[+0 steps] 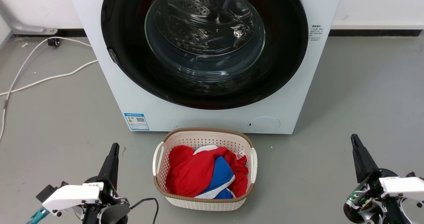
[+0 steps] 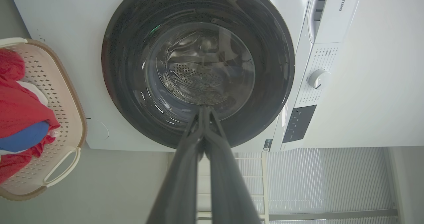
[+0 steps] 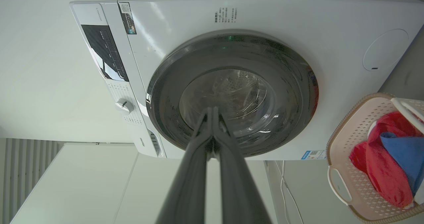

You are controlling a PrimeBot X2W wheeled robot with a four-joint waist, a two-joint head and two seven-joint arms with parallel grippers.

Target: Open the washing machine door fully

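**Washer door shut, both grippers low and apart**

The washing machine (image 1: 212,118) stands on the grey floor (image 1: 364,94), straight ahead in the head view. The washing machine door (image 1: 205,45) lies shut against its white front. The door's glossy black rim spans nearly the width of the front. Through its clear glass bowl the perforated steel drum (image 1: 195,8) shows. A small grey tab (image 1: 112,55) sits on the rim's left edge.

The left gripper (image 1: 114,147) hovers at the lower left of the head view, well short of the machine. Its two dark fingers are pressed together and hold nothing. The right gripper (image 1: 354,138) hovers at the lower right, also well clear of the machine, fingers likewise together and empty. In each wrist view the closed fingertips point toward the door's glass centre without touching it.

Between the grippers, just in front of the machine, a cream plastic laundry basket (image 1: 205,132) sits on the floor. It holds red clothing (image 1: 188,171) and a blue piece (image 1: 222,177).

On the machine's lower front are a blue label sticker (image 1: 136,121) at the left and a round white filter cover (image 1: 264,124) at the right. The left wrist view also takes in a white control dial (image 2: 318,78) on the panel. A white cable (image 1: 39,80) trails over the floor to the machine's left.
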